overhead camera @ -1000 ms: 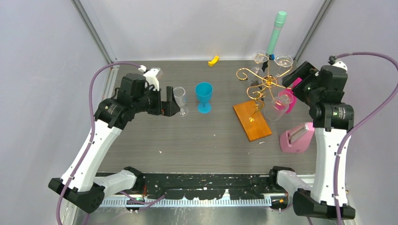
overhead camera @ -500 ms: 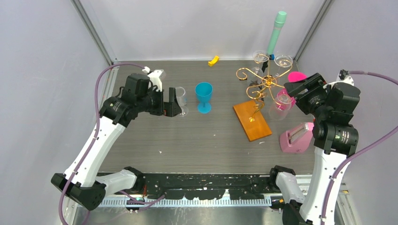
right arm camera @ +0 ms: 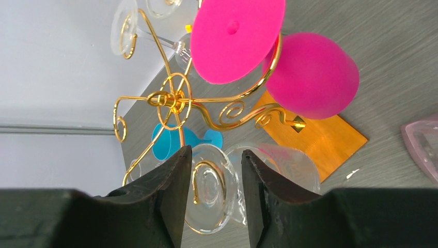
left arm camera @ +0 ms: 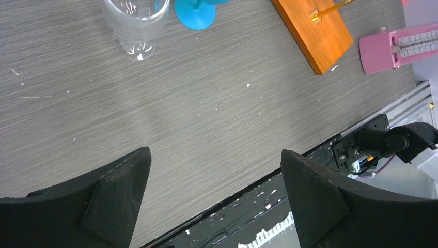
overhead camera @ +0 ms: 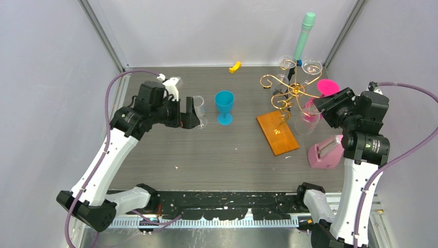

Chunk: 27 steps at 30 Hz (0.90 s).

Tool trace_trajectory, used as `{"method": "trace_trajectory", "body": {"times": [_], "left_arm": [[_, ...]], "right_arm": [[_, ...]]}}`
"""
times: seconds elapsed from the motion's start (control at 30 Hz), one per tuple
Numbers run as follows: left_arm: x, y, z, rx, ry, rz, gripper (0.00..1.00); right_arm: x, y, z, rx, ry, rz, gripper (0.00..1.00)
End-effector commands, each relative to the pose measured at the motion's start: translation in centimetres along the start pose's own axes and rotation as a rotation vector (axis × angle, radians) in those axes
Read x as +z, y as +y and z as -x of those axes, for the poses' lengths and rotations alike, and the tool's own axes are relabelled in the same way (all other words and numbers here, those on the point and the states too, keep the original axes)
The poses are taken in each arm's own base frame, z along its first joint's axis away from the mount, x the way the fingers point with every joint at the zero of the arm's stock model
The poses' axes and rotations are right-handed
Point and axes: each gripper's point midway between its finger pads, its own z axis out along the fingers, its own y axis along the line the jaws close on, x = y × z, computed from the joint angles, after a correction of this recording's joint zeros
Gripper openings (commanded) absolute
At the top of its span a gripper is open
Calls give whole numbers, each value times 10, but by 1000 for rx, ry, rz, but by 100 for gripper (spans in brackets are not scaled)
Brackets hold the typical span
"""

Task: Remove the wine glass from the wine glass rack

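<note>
The wine glass rack (overhead camera: 295, 89) is gold wire on an orange wooden base (overhead camera: 277, 133). It also fills the right wrist view, as the rack (right arm camera: 173, 98). A clear wine glass (overhead camera: 304, 121) hangs bowl-down from its near right arm. My right gripper (overhead camera: 317, 105) is at that glass. In the right wrist view its fingers (right arm camera: 216, 152) stand half closed on either side of the glass's foot (right arm camera: 206, 191), with a small gap left. My left gripper (overhead camera: 192, 114) is wide open beside a clear glass (overhead camera: 199, 109) standing on the table. Nothing lies between its fingers (left arm camera: 215, 151).
A pink glass (overhead camera: 311, 111) hangs just behind the clear one, and two more clear glasses (overhead camera: 285, 64) hang at the back. A blue goblet (overhead camera: 224, 106) stands mid-table. A pink box (overhead camera: 325, 151) lies right of the base. A teal tube (overhead camera: 304, 36) and a yellow piece (overhead camera: 235, 66) are at the back.
My right gripper moved slightly towards the near side of the table, and its fingers narrowed round the clear glass's foot. The left arm shifted slightly at first, then stayed still.
</note>
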Motion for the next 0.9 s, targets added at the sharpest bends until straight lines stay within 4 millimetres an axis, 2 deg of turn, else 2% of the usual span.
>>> {"method": "trace_trajectory", "body": {"times": [0.0,0.23,0.57,0.87], "left_arm": [[0,-5,11,27,-46,-30,100],[0,-5,9,27,-44,-31,100],[1,-4,9,28,-42,-28,100],[1,-4,10,29,-43,-29,100]], "right_arm": [[-5,0,3,6,-30,1,43],[-10,-2,0,14,-42,3,27],[-18,5,2,48,-61,29,3],[-33,18,16,121,-163,92,0]]}}
